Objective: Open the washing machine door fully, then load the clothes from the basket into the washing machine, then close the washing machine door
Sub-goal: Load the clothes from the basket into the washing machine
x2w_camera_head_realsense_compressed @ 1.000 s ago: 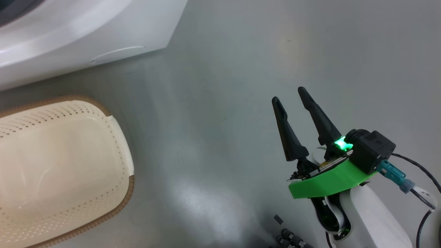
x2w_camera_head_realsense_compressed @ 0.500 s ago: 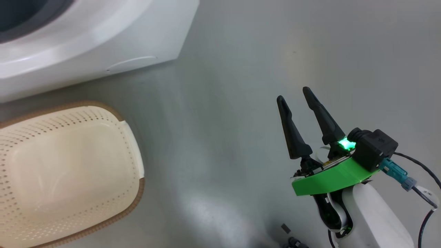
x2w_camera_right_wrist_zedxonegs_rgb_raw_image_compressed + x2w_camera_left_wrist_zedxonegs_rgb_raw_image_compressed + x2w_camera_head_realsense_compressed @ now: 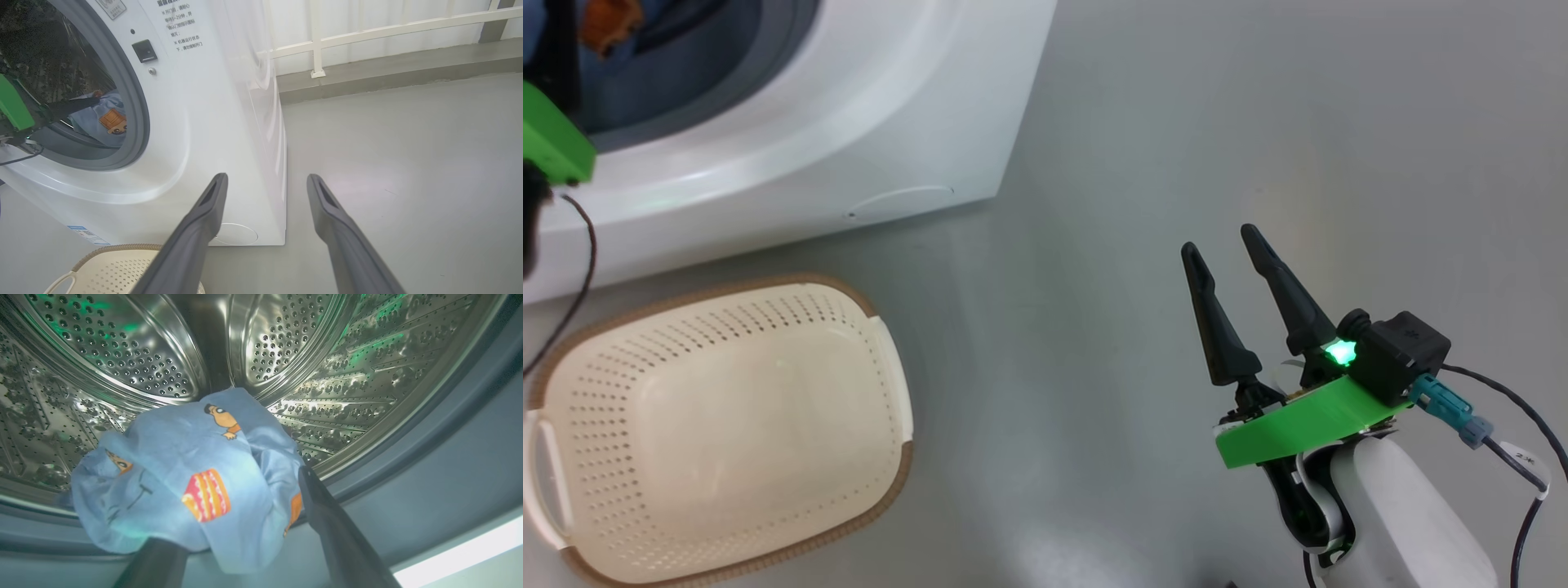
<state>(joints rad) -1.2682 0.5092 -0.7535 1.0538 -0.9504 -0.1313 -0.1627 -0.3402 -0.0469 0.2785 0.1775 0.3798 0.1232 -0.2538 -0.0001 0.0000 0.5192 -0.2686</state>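
Light-blue bear-print clothes (image 3: 184, 477) bunch at the white front-loading washing machine (image 3: 890, 106) mouth, between the spread left end effector (image 3: 229, 506). The right end effector (image 3: 1218, 238), lower right, is spread. The cream perforated plastic basket (image 3: 727, 290) lies lengthwise left-right.

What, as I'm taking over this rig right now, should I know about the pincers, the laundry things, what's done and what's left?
Left pincer: open at the drum mouth, clothes loose between its fingers.
Right pincer: open, empty, above the floor.
Basket: empty, on the floor before the washing machine.
Done: door open, clothes at the drum's front edge.
Left: withdraw the left arm, probably nudge the clothes deeper, close the door.
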